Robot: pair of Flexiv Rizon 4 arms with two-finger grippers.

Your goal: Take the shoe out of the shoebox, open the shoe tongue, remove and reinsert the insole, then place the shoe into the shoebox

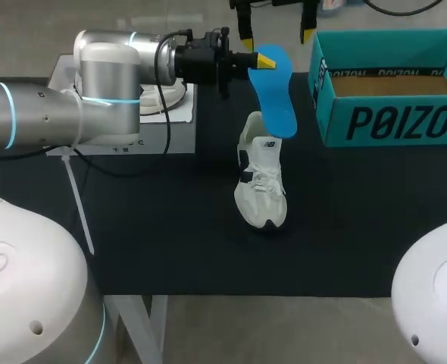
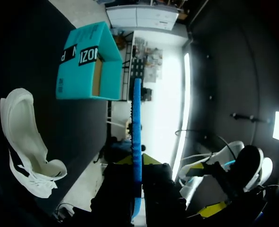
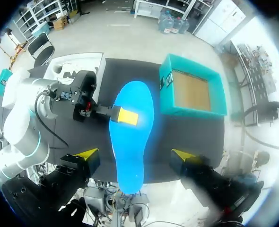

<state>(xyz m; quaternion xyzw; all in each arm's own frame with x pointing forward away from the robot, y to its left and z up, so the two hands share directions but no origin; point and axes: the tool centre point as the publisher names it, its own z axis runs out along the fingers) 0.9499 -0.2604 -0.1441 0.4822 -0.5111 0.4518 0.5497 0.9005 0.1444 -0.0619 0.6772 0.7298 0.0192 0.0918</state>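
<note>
A blue insole (image 1: 276, 95) hangs in the air above the heel of the white shoe (image 1: 261, 182), and my left gripper (image 1: 264, 59) is shut on its upper end. The shoe lies on the black table, toe towards the front. In the left wrist view the insole (image 2: 137, 137) shows edge-on between the fingers, with the shoe (image 2: 26, 142) and the teal shoebox (image 2: 87, 61) beyond. My right gripper (image 1: 276, 30) stands open above the insole. In the right wrist view the insole (image 3: 130, 137) lies below and between its spread fingers (image 3: 135, 155), untouched, and hides the shoe.
The open, empty teal shoebox (image 1: 390, 91) stands at the back right of the black table (image 1: 170, 227). An open grey-white shoebox with a white shoe in it sits at the back left, under my left arm.
</note>
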